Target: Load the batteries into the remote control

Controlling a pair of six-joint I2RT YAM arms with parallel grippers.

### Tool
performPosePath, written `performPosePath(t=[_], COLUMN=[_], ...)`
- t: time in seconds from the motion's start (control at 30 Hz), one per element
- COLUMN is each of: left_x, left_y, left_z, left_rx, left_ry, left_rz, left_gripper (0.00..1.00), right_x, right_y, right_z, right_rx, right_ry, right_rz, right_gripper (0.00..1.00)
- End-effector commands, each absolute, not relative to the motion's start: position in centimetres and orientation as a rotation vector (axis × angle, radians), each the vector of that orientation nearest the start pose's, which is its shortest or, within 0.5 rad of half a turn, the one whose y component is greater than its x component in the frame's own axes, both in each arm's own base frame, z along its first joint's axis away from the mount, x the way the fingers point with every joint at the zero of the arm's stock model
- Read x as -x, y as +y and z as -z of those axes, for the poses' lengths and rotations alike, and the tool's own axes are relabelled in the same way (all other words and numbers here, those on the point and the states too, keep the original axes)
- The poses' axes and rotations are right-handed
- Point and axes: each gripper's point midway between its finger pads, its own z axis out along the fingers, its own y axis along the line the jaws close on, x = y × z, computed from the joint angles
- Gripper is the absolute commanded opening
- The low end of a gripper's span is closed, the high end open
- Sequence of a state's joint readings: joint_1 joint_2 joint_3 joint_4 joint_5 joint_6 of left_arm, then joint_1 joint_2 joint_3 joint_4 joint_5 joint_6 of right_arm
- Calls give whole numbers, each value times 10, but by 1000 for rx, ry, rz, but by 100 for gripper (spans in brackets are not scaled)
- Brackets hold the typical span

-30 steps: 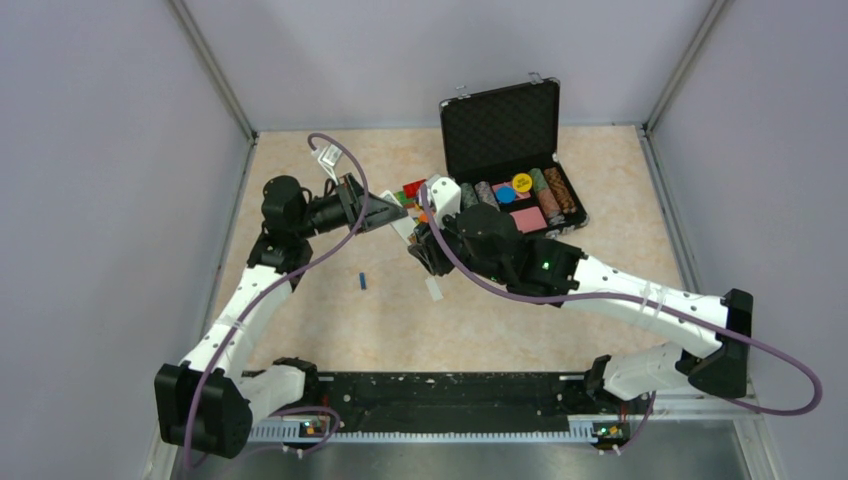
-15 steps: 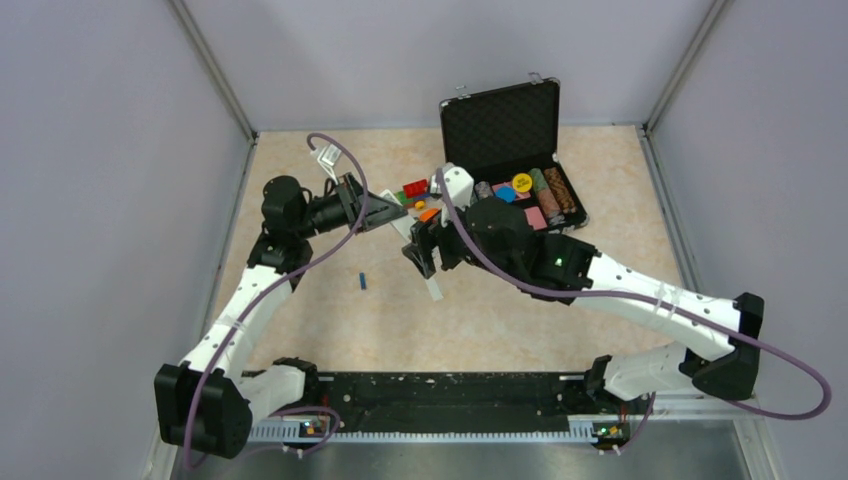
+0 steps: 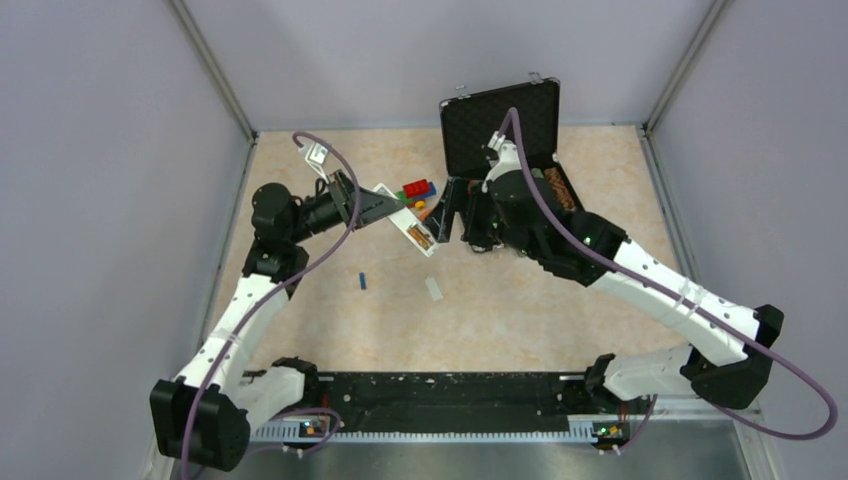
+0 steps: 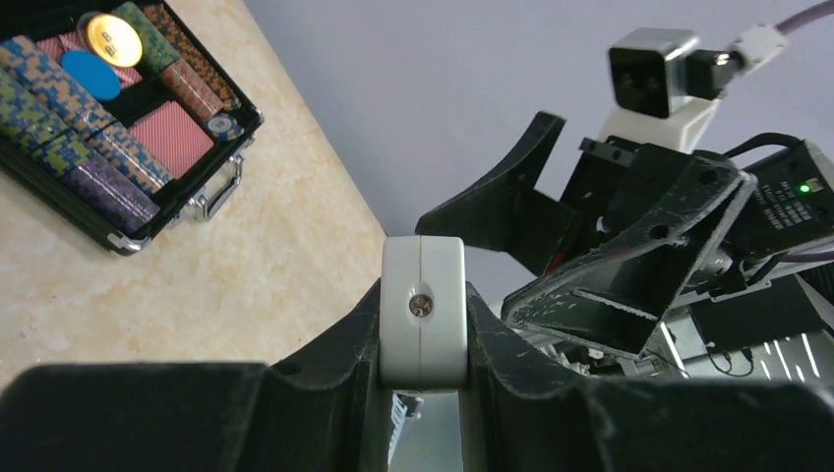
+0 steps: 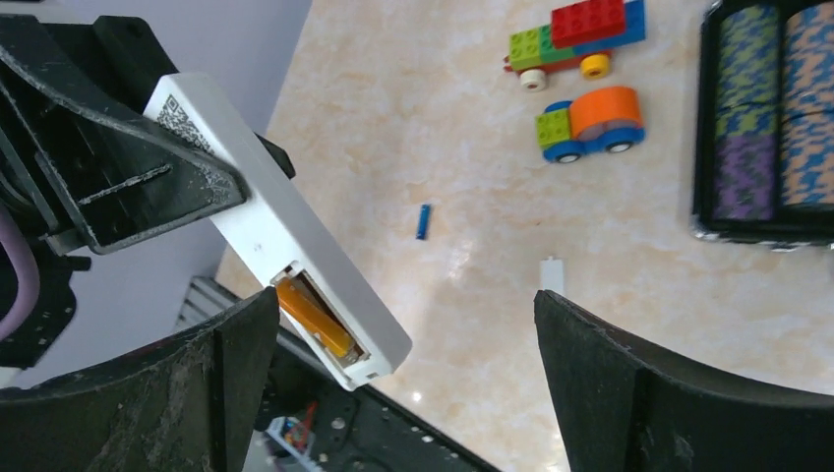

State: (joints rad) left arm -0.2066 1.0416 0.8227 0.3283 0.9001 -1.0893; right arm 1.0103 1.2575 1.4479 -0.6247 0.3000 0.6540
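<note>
— Where is the slim white rectangular remote control (image 5: 266, 231)?
— Up off the beige stone-patterned tabletop (image 3: 520, 310), pinched through its thickness by the left gripper (image 3: 385, 207). It slants, with its free end pointing right and near. The battery bay is uncovered.

— Anything in the bay?
— The thin orange-brown cylindrical battery (image 5: 313, 317) lies lengthwise inside. The thin blue cylindrical battery (image 5: 423, 221) lies on the tabletop, near and left of the remote and well apart from it.

— And the right gripper (image 5: 403, 295)?
— It is spread wide with nothing in it, just right of the remote's free end (in the right wrist view its black fingers frame that end without touching it).

— Any writing?
— A black QR code (image 5: 187, 123) is printed on the remote's shell at the clamped end. No lettering there is legible. A small metal screw (image 4: 421, 305) sits in the end face seen from the left wrist.

— What else?
— A small flat white cover piece (image 5: 553, 275) lies to the right of the blue battery. Two toy brick vehicles stand beyond the remote: a red, green and blue truck (image 5: 575, 39) and an orange-and-blue car (image 5: 590, 123). To the right, an open black hard case (image 3: 470, 130) holds stacks of patterned poker chips (image 4: 108, 167). The print on a gold chip (image 4: 108, 37) is too small to read.
</note>
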Motion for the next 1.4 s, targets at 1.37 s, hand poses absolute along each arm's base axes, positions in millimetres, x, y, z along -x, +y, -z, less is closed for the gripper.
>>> performPosePath(t=[1.37], left_x=[-258], left_y=[-200], left_z=[-375], left_rx=[8], left_ry=[1610], left_rz=[1510], left_gripper=[0], right_x=[-226], right_y=[364], right_z=[-326], right_rx=[-303], right_ry=[2085], right_rz=[-1379], right_gripper=[88])
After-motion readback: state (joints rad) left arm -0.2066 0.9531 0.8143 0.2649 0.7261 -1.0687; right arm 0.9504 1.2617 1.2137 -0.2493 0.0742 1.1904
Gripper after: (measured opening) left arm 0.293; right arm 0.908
